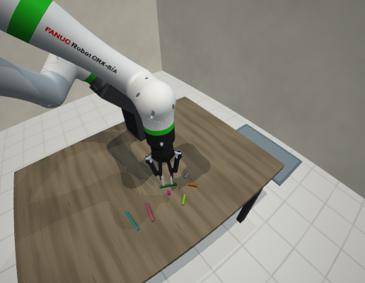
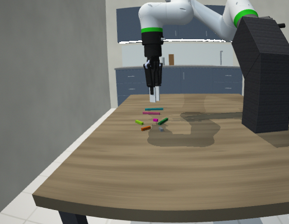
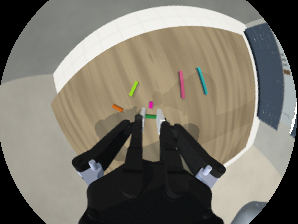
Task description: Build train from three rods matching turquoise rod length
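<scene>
My gripper (image 1: 167, 183) (image 2: 154, 101) (image 3: 151, 113) is open and empty, above the table. The green rod (image 1: 168, 185) (image 2: 163, 121) lies below it. The magenta rod (image 1: 169, 192) (image 2: 155, 120) (image 3: 151, 105) lies near the green one, apart from it. The lime rod (image 1: 184, 199) (image 2: 139, 122) (image 3: 133, 88), orange rod (image 1: 192, 185) (image 2: 145, 128) (image 3: 117, 107) and grey rod (image 1: 186, 175) (image 2: 161, 129) lie separately; grey is hidden in the wrist view. The pink rod (image 1: 150, 212) (image 2: 151, 113) (image 3: 182, 85) lies beside the turquoise rod (image 1: 131, 221) (image 2: 154, 109) (image 3: 202, 81), with a gap. No rods touch end to end.
The wooden table (image 1: 228, 141) (image 2: 135, 173) carries all the rods. The robot's dark pedestal (image 2: 271, 95) stands at the right in the exterior view. The arm's shadow falls across the table near the green and grey rods.
</scene>
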Motion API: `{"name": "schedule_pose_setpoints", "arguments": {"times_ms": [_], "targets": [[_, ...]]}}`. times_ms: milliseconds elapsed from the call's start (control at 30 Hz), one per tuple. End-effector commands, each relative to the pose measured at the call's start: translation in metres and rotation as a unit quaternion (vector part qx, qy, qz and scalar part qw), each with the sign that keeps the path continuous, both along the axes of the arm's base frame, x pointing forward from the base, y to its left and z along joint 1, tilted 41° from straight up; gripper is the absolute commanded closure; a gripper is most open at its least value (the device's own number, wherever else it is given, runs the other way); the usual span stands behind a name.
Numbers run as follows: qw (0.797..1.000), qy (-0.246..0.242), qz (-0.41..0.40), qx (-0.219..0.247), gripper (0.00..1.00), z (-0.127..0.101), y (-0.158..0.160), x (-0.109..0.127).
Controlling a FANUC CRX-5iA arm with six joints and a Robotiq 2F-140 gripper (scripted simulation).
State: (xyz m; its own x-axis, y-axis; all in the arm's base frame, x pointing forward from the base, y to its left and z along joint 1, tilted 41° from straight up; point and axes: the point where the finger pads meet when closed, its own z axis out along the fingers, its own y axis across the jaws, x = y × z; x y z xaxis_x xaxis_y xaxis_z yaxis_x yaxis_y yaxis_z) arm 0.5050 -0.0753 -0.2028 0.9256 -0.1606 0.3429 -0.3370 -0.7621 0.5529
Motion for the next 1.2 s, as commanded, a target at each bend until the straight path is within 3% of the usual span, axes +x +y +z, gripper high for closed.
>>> {"name": "schedule_pose_setpoints", "arguments": {"times_ms": [0, 767, 1167], "targets": [[1.000, 0.000, 0.000, 0.000, 0.00, 0.000, 0.000, 0.000], [1.000, -0.008, -0.009, 0.002, 0.00, -0.003, 0.003, -0.001], [0.972, -0.147, -0.179, 0.042, 0.00, -0.057, 0.046, -0.017]]}}
